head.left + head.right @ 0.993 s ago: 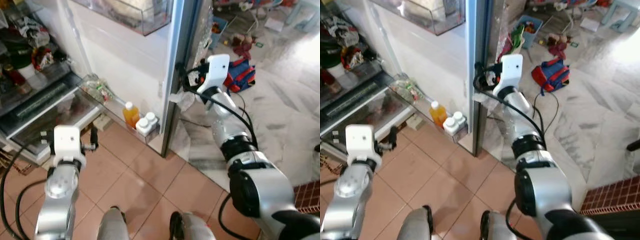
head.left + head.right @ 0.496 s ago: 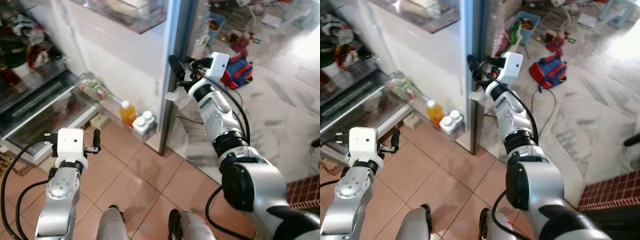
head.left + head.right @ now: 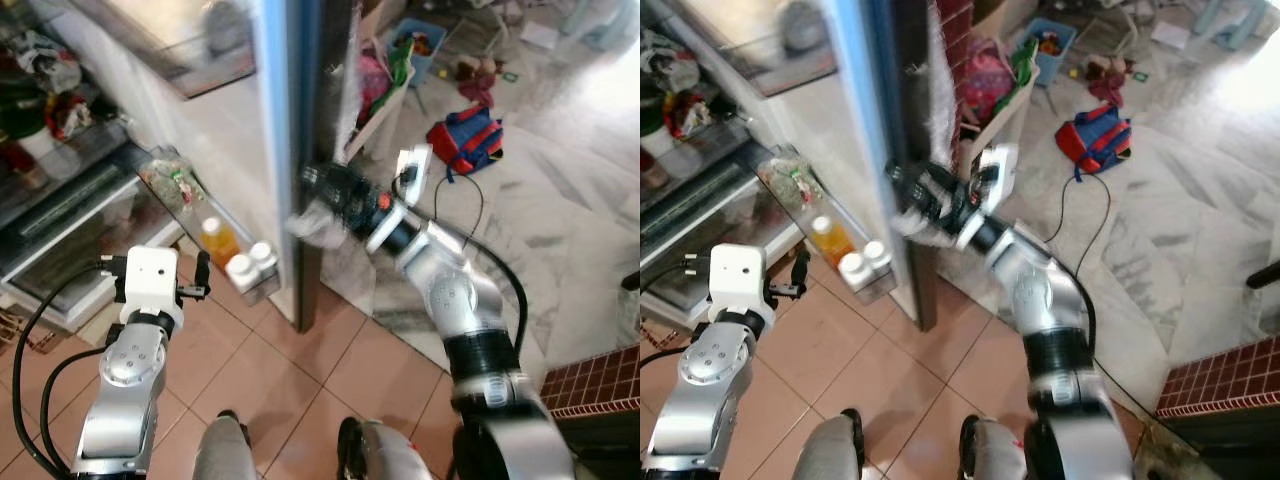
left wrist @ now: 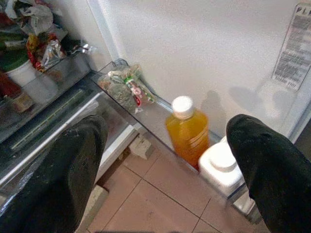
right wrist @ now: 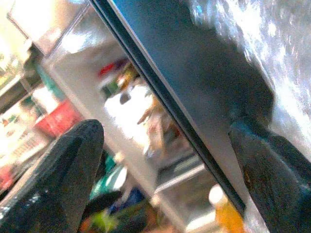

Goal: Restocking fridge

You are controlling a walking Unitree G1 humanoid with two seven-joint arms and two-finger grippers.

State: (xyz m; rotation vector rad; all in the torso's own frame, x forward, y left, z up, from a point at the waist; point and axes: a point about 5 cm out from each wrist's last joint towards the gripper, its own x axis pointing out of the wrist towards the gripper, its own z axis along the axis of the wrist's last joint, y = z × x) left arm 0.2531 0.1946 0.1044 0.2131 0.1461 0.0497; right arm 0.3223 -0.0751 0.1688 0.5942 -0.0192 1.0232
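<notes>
At centre frame the right gripper (image 3: 325, 190) straddles the fridge door (image 3: 290, 150) edge, fingers spread wide — a slip could slam it, rattling the orange bottle (image 4: 187, 130) lower left. Left gripper (image 4: 165, 160) gapes empty.

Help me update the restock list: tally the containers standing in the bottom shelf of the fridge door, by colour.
Orange juice bottle: 1
White bottles: 2
Total: 3
</notes>
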